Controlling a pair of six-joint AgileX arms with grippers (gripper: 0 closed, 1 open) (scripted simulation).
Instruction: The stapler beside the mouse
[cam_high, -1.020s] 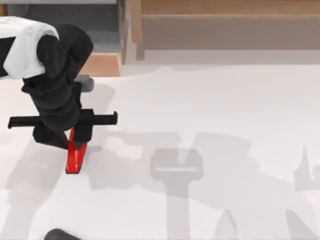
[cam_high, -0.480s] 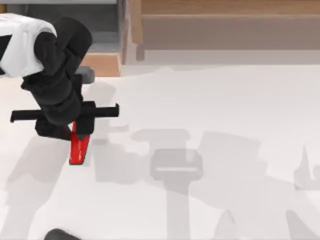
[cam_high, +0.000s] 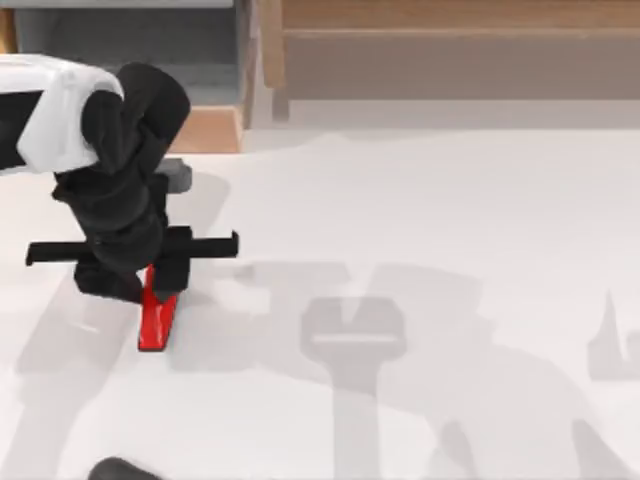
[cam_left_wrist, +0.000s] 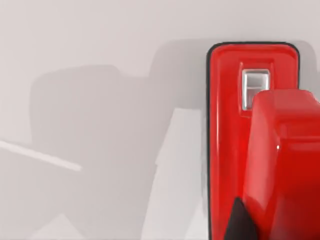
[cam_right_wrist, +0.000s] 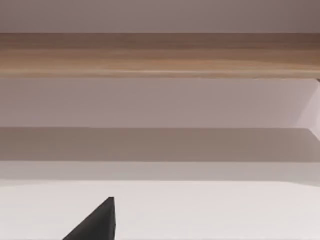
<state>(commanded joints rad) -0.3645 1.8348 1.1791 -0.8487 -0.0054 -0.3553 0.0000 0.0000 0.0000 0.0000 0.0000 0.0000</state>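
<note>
**Left arm bent over the red stapler**

The left gripper (cam_high: 150, 275) hangs from a black, steeply bent wrist at the table's (cam_high: 420, 210) left side, its fingers clenched around the stapler (cam_high: 156, 318). The stapler is glossy bright red, narrow, with rounded corners and a small metal plate at one end; its free end points toward the near edge.

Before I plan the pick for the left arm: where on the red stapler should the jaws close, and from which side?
Probably across the narrow width of the stapler, near its back half, coming straight down from above. It is long and slim, so its long sides suit the jaws. The left gripper is already there.
</note>
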